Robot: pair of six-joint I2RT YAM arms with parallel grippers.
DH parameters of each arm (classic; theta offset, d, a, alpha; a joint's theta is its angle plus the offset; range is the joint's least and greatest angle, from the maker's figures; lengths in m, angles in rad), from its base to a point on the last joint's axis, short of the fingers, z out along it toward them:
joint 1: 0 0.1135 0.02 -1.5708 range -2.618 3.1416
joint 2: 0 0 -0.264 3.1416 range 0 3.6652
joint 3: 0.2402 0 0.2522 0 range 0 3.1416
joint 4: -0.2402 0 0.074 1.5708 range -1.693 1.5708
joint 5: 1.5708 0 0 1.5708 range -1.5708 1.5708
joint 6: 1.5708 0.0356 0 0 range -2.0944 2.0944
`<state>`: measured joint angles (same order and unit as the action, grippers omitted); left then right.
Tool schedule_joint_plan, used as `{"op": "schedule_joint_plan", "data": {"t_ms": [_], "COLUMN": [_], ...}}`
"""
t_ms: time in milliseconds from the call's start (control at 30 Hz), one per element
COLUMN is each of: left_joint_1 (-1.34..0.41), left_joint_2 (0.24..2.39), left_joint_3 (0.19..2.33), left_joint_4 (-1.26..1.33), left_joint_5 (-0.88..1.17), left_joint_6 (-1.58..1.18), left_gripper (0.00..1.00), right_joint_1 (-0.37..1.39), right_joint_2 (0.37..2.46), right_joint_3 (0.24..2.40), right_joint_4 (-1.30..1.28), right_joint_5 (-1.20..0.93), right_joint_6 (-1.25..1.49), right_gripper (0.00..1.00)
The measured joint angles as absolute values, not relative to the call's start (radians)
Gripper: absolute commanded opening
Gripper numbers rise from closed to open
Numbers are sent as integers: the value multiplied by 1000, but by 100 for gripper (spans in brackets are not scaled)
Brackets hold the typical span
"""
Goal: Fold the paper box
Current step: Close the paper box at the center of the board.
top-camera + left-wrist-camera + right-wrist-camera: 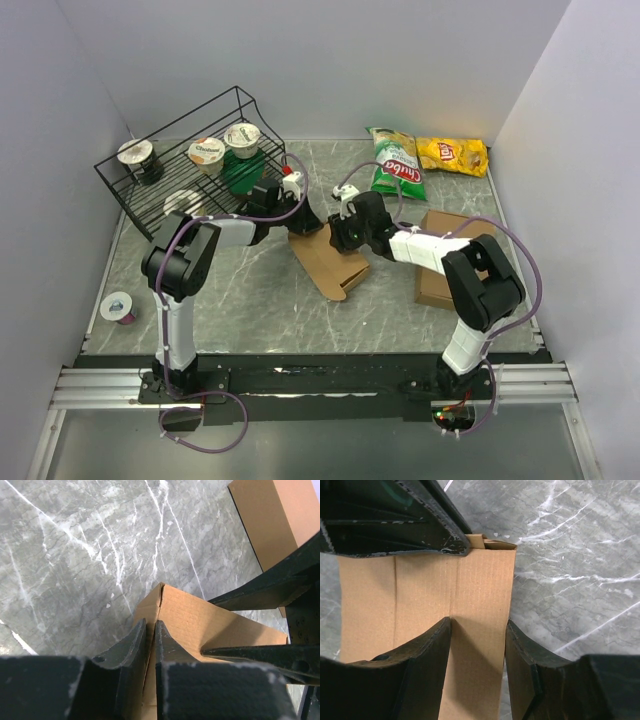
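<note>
Left jaws are sitting nearest in the left wrist view, pressed almost together and pinching the top edge of the box [200, 625]. There's only a sliver of gap, with card running through it. Right jaws are standing part-spread in their own view, straddling a strip of the same panel beside a crease. Whether they are actually touching card, I'm not seeing clearly.

Box is sitting mid-surface between both arms, far end tilting up at the jaws, near end resting on the surface [250, 290].

Progress: I'm judging this as early. Creases are showing and one flap is looking doubled over at the top corner, and at least one wall is standing, but no tabs are looking tucked. Remaining: raising any sides still down, locking tabs, closing.

Slab [432, 285] is lying well apart to the right, nothing gripping it.
</note>
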<state>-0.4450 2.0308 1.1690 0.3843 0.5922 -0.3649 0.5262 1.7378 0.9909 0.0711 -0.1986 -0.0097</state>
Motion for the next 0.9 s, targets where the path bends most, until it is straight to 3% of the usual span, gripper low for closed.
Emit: {"op": "schedule_joint_plan", "data": {"t_ms": [267, 333, 467, 500, 533, 600, 900], "left_joint_1": [-449, -450, -453, -454, -457, -468, -499], "left_joint_2": [2040, 2040, 2040, 2040, 2040, 2039, 2008], "left_joint_3": [1178, 1178, 1180, 1183, 1183, 1183, 1182], "left_joint_4": [384, 384, 380, 375, 372, 362, 295], "left_joint_5": [609, 609, 603, 600, 595, 580, 554], "left_joint_6": [-365, -365, -365, -364, -364, -361, -361], "left_gripper": [13, 13, 13, 14, 14, 15, 23], "right_joint_1": [542, 543, 547, 550, 552, 561, 627], "right_joint_2": [1712, 1712, 1712, 1712, 1711, 1704, 1521], "right_joint_3": [952, 952, 966, 970, 972, 973, 923], "right_joint_4": [105, 104, 76, 67, 62, 51, -49], "right_joint_5": [-175, -169, -146, -138, -128, -124, -155], "right_joint_6": [-46, -46, -28, -24, -31, -46, -101], "right_gripper": [34, 38, 61, 76, 83, 91, 97]}}
